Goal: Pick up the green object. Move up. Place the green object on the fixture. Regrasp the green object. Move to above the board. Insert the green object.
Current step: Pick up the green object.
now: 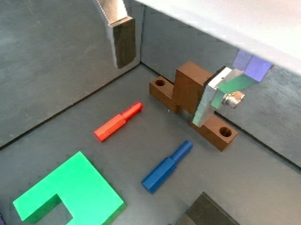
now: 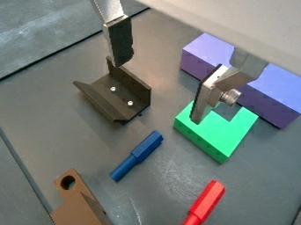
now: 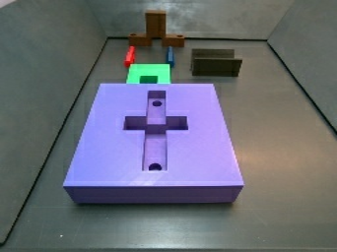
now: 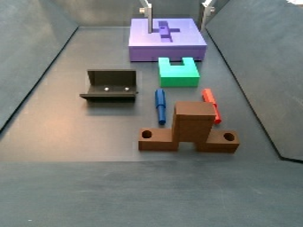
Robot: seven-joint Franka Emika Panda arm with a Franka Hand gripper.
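We're at the pick step: the bright green notched block (image 4: 180, 71) lies flat on the grey floor, touching or just beside the near edge of the large purple slab board with its cross recess (image 3: 158, 138), notch facing toward the board. Gripper (image 2: 171, 75) hangs above with its silver plate fingers (image 2: 118, 39) spread wide and nothing between them. The dark olive open-topped fixture (image 4: 112, 86) stands apart from the block; the blue peg (image 4: 160, 105) and red peg (image 4: 210, 102) lie between the block and the brown wooden stand (image 4: 189, 129). To do it well we centre over the block, line the pads across two parallel flats, drop straight, keep the far finger off the board edge, close evenly
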